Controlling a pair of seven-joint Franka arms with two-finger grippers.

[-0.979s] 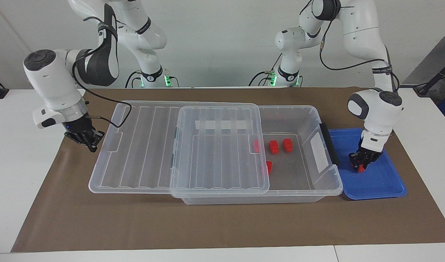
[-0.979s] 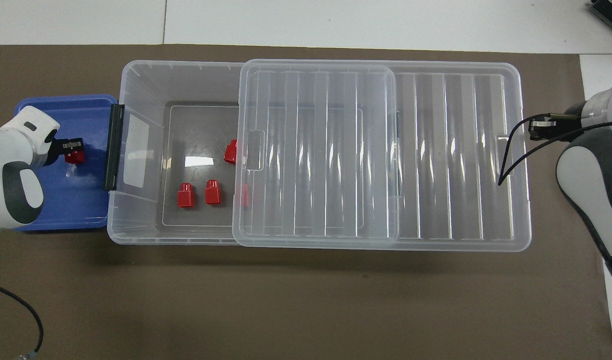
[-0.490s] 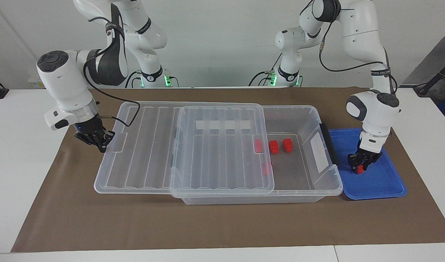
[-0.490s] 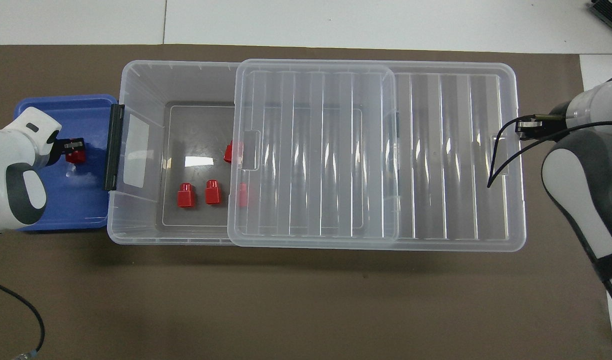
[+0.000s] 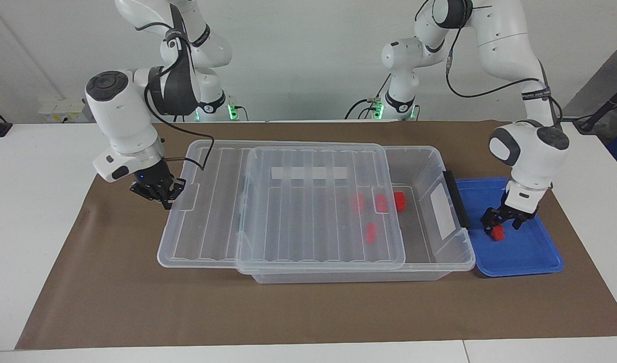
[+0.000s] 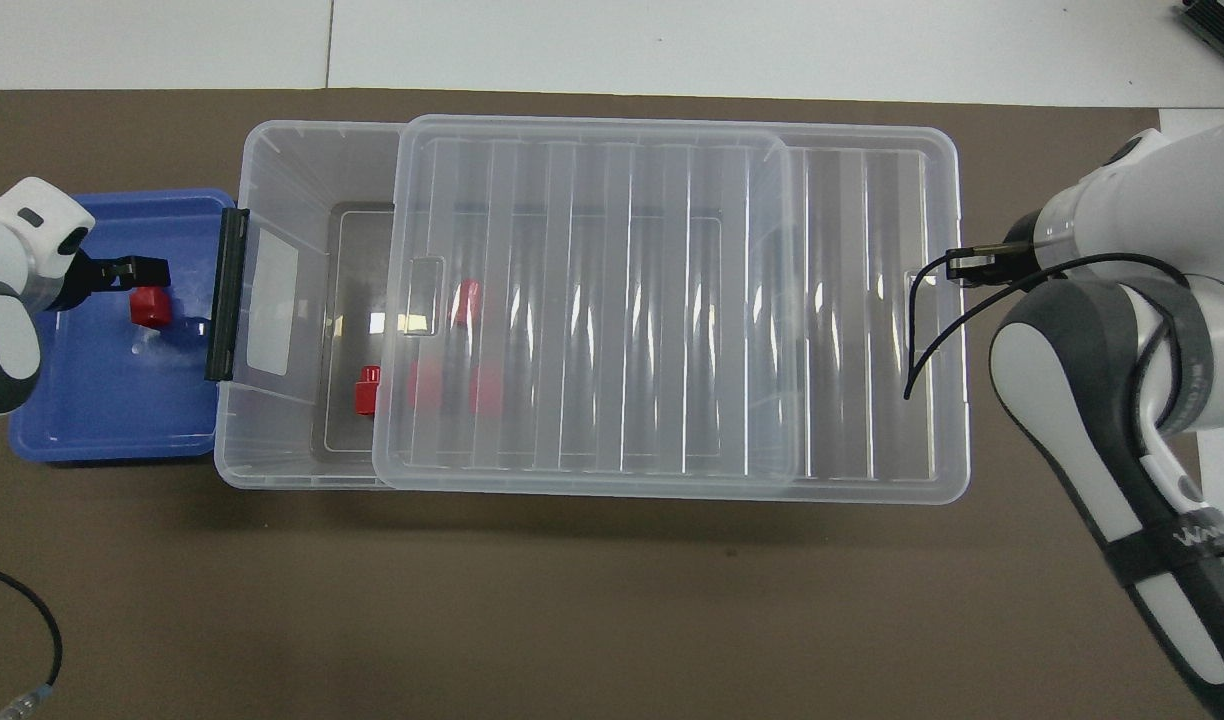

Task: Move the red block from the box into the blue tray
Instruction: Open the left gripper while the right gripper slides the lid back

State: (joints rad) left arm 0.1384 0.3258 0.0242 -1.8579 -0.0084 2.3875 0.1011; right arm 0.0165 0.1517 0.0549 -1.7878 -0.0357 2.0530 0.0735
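Red block (image 5: 497, 233) down in blue tray (image 5: 535, 264), left pincer (image 5: 503, 221) spread just above it; right pincer (image 5: 160, 194) clenched at lid (image 5: 308, 212) edge. Placement done; retreat left.

Facing view: high, across table, looks toward robots' bases. Overhead view: above robots' end, steeply down. Both share box (image 5: 429, 222) (image 6: 272, 300), blue tray (image 5: 525, 257) (image 6: 102, 420).
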